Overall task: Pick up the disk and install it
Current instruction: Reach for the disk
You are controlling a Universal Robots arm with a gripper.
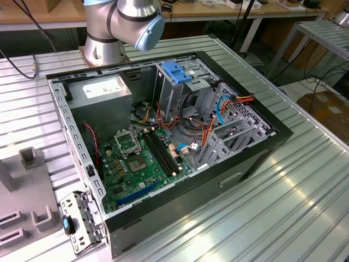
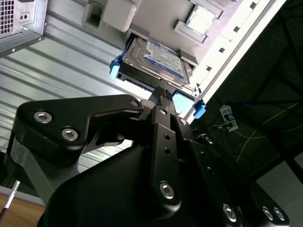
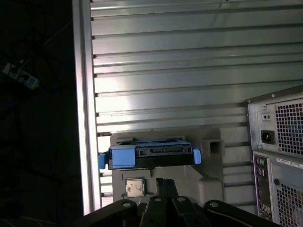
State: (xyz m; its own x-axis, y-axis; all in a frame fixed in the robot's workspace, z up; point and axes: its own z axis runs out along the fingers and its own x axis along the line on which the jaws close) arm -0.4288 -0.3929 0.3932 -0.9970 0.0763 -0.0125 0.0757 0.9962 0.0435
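Entry: disk pick, state at this moment

- The disk (image 3: 149, 156) stands on end in a grey holder (image 3: 210, 182) on the slatted table (image 3: 189, 71), connector end up, label face visible in the second wrist view (image 2: 156, 59). It has blue rails along both long sides and is not yet in the computer case (image 1: 180, 136).
- The holder sits close to the table's edge. A small square chip (image 3: 135, 187) rests in a pocket of the same holder, just beside the disk.
- My gripper (image 2: 162, 92) points at the disk's connector end, close to one blue tab. In the first wrist view it (image 3: 164, 182) lines up near the disk's middle. It is closed and does not touch the disk.
- The case stands open on the table with its side panel off. The drive cage (image 1: 177, 73) with the blue handle is upright, and loose orange and blue cables (image 1: 218, 117) lie just beside it.

Risks, as I judge them:
1. A grip landing on a blue rail rather than the metal body: the plastic may flex and let the disk slip or tilt
2. An off-centre hold: the disk could cock in its pocket and jam against the holder wall
3. A sideways nudge could disturb the chip, or send the disk toward the nearby table edge
4. Inside the case, the cables beside the cage could snag a rail
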